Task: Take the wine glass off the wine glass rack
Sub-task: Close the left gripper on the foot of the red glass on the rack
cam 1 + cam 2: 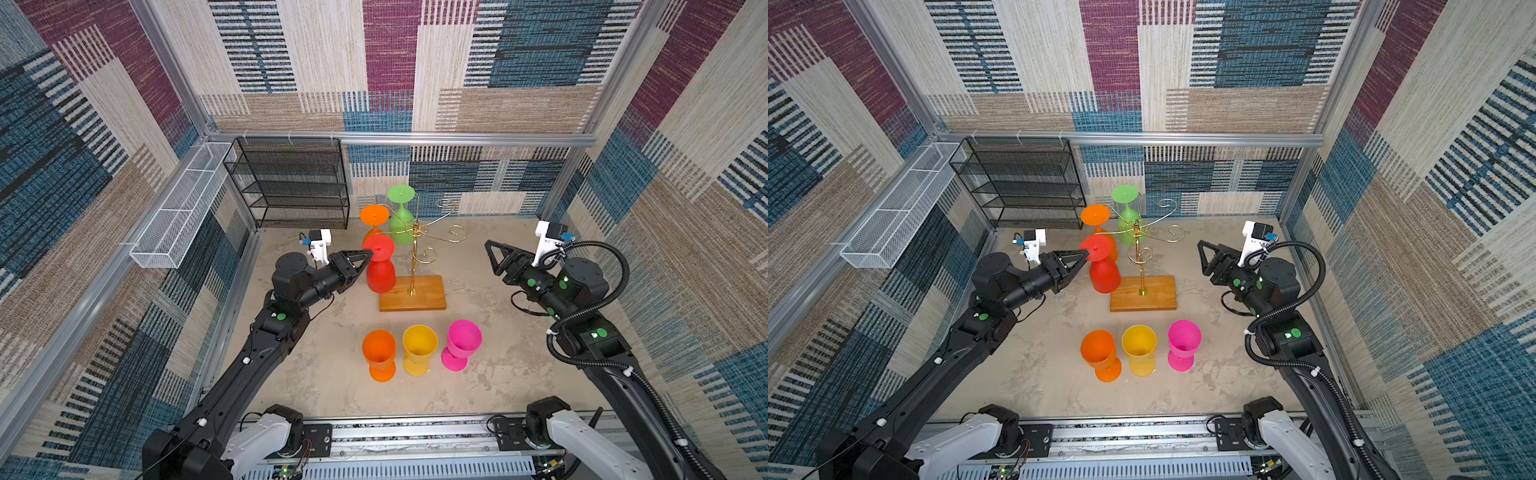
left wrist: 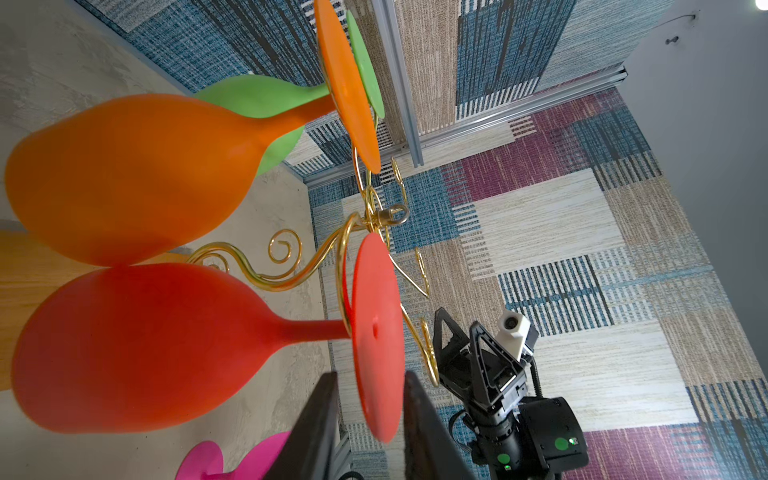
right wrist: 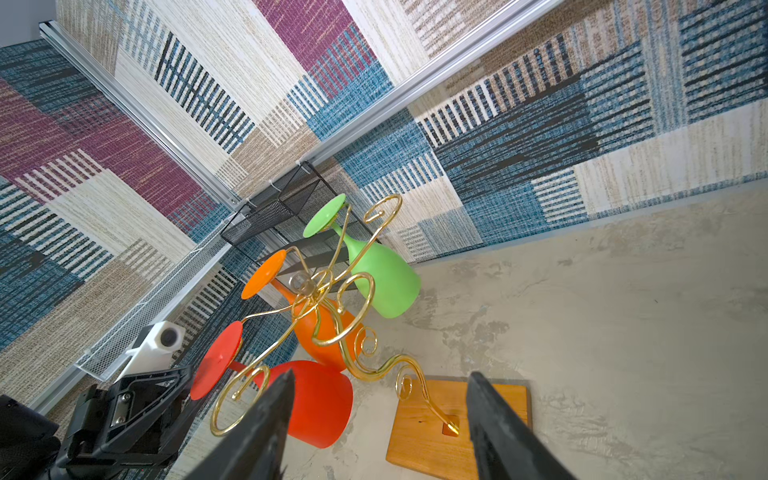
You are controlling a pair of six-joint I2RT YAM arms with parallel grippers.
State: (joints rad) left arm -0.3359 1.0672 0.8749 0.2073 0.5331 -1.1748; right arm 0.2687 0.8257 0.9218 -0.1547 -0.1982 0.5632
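Centrally, curled gold wire rack [image 1: 424, 297], matte red glass [image 1: 380, 274]

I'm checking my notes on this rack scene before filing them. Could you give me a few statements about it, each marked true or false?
1. Three glasses hang upside down on the wine glass rack. True.
2. The left gripper is at the green glass. False: its fingers straddle the foot of the red glass.
3. The right gripper holds a glass. False: it is open, empty and apart from the rack.
4. An orange glass, a yellow glass and a pink glass stand upright on the table. True.
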